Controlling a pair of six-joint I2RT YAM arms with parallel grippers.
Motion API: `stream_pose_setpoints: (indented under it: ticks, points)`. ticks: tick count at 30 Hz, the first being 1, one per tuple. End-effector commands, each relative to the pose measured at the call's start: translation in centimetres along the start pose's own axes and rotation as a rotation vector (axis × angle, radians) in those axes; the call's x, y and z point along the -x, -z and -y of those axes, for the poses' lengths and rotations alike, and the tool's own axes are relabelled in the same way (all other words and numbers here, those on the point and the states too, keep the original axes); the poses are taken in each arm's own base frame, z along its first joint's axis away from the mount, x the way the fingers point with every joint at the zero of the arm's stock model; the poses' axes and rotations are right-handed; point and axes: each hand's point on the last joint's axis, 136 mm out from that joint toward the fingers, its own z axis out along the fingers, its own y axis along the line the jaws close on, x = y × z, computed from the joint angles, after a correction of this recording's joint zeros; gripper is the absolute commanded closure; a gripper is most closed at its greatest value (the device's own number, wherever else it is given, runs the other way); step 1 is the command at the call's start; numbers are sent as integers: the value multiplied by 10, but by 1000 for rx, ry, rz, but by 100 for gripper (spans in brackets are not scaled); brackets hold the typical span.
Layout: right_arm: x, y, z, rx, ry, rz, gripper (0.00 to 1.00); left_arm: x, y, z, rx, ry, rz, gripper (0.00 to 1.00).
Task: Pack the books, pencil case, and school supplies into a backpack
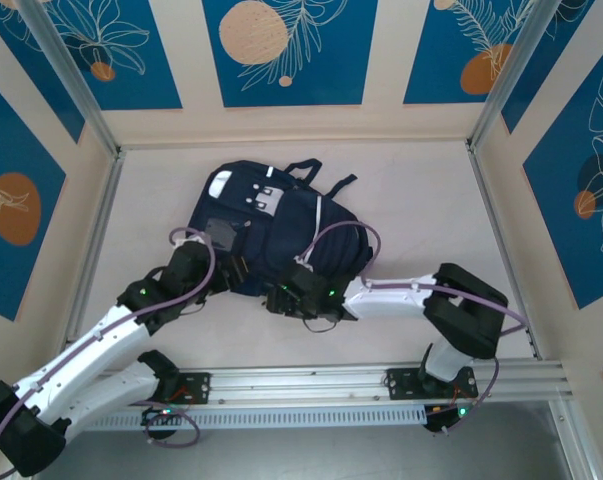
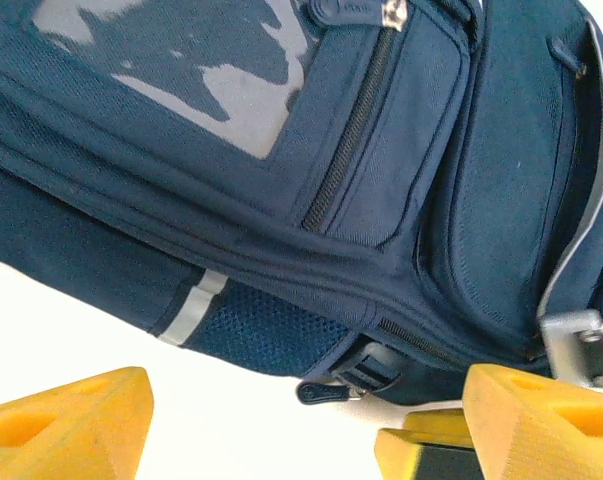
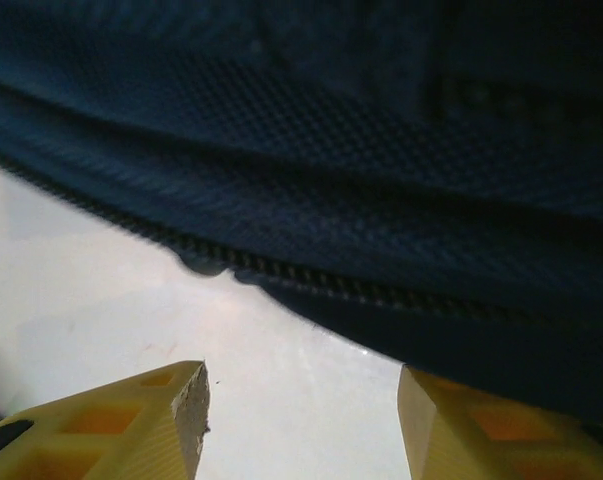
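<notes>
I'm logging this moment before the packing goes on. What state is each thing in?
Backpack: lying flat on the table, front up.
Front pocket zipper: shut.
Left gripper: open, empty, at the backpack's near edge.
Right gripper: open, empty, at the backpack's near edge.

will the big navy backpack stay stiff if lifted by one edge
Probably floppy: the large navy blue fabric backpack lies slumped, its cloth creased. Pushed, it would likely slide, not tip, lying flat on the smooth pale table. Its loose zipper pull may swing.
</notes>
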Motion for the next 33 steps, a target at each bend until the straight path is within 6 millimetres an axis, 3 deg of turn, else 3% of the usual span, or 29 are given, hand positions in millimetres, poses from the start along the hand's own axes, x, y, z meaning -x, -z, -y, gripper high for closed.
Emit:
stream_pose_setpoints:
  ticks: [1,6,10,16,22,28,33]
  points:
    - [-5,-13,-5,-46,-102,46,45,25,13,12,-32,23,68,19]
    - [-13,-17,16,-238,-232,119,43,28,19,13,-56,34,75,19]
    - [-19,-28,12,-227,-252,112,43,29,25,8,-60,45,91,18]
    - [10,-32,14,-210,-228,211,46,23,31,-3,-44,44,87,18]
    - [30,-29,24,-225,-212,244,51,18,19,-7,-11,6,49,14]
    - [36,-19,33,-120,-190,236,67,25,-6,30,-35,-158,-83,16]
    - [39,-2,42,-37,-199,231,67,34,-32,59,-23,-251,-201,27]
